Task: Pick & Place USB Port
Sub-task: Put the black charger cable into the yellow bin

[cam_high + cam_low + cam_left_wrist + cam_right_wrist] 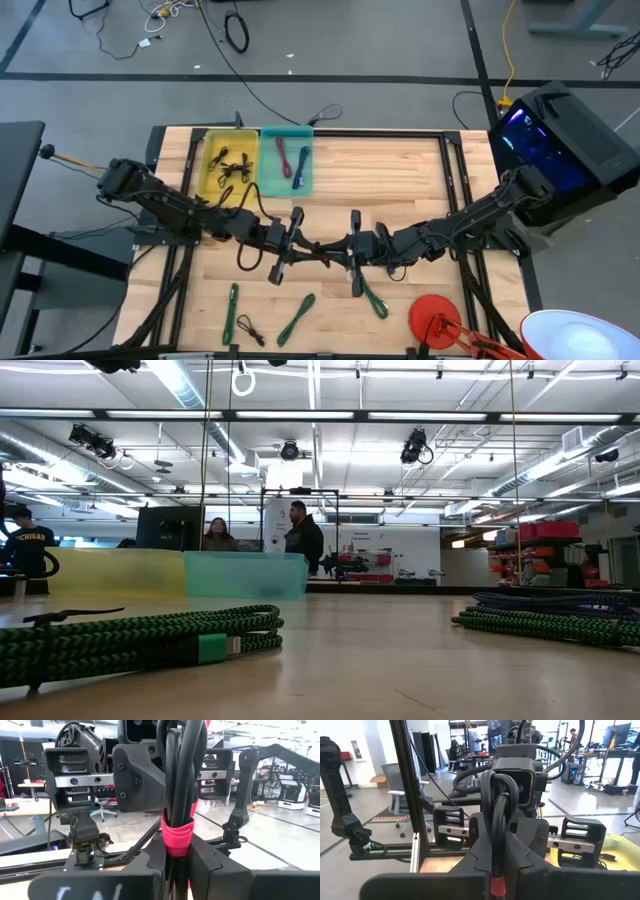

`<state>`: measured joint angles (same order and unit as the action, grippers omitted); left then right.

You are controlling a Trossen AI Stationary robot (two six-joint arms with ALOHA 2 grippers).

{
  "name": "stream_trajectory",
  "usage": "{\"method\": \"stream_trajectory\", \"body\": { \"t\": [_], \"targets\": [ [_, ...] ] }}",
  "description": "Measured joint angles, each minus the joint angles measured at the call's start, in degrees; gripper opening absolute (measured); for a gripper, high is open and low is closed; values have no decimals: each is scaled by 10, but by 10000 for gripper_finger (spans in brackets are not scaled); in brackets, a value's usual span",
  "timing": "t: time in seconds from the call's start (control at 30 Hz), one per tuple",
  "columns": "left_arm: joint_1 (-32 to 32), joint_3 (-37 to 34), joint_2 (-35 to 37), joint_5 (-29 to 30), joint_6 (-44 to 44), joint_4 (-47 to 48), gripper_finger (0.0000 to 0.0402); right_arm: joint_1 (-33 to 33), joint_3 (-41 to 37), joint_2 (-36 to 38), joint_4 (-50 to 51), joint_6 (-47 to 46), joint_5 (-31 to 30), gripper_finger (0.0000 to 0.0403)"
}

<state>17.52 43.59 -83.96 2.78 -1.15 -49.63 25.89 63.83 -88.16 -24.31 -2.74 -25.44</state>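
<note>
Between the left gripper and the right gripper, above the table, a bundled black cable with a red strap is suspended. Left fingers pinch the bundle at the strap. Right fingers are pressed together on the bundle's looped end.
</note>
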Motion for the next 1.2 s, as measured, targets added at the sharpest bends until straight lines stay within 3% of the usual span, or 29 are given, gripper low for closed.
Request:
{"method": "stream_trajectory", "body": {
  "t": [0.2, 0.43, 0.57, 0.7, 1.03, 1.2],
  "targets": [
    [1, 0, 0, 33, -1, 1, 44, 0, 0, 0, -1, 3, -9, 12],
    [1, 1, 13, 114, -12, 57, 44, -1, 0, 20, 19, 17, -76, 115],
    [1, -1, 54, 185, -34, 193, 44, 7, 1, 45, 66, -2, -111, 164],
    [9, -1, 119, 271, -61, 356, 44, 20, 1, 62, 122, -42, -128, 187],
    [16, -1, 313, 455, -212, 732, 44, 62, 1, 58, 187, -112, -145, 170],
    [2, -1, 386, 489, -282, 853, 44, 78, 1, 43, 174, -114, -141, 157]
  ]
}}
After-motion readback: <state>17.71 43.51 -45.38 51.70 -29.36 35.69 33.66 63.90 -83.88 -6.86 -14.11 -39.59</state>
